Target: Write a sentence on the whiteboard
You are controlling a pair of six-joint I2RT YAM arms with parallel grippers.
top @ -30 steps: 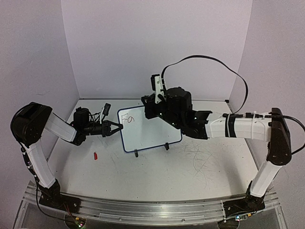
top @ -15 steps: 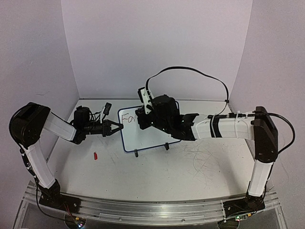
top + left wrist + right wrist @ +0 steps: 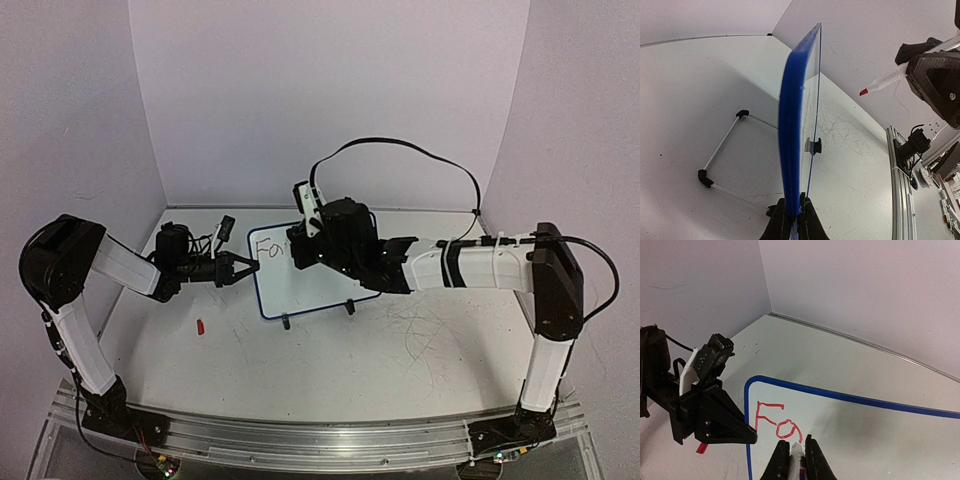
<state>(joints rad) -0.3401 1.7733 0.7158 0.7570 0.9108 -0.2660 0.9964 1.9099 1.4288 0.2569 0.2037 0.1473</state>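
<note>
The whiteboard point(image 3: 305, 292) stands upright on the table, blue-framed, with red letters "Fa" point(image 3: 775, 421) at its top left as the sentence's start. My left gripper point(image 3: 244, 270) is shut on the board's left edge point(image 3: 792, 125), its fingertips point(image 3: 782, 222) pinching the frame. My right gripper point(image 3: 796, 456) is shut on a white marker point(image 3: 798, 452), just right of the "a". In the left wrist view the marker's red tip point(image 3: 864, 92) stands a little off the board face. The right wrist hides the board's upper right from above.
A red marker cap point(image 3: 201, 327) lies on the table left of the board. Two black feet point(image 3: 286, 322) hold the board's lower edge. A wire stand point(image 3: 722, 152) lies behind it. Old pen scribbles point(image 3: 420, 335) mark the table. Walls close three sides.
My right arm swung left across the board with the marker, then nearly stopped. The "a" has gained its tail. The left gripper and board have not moved.
</note>
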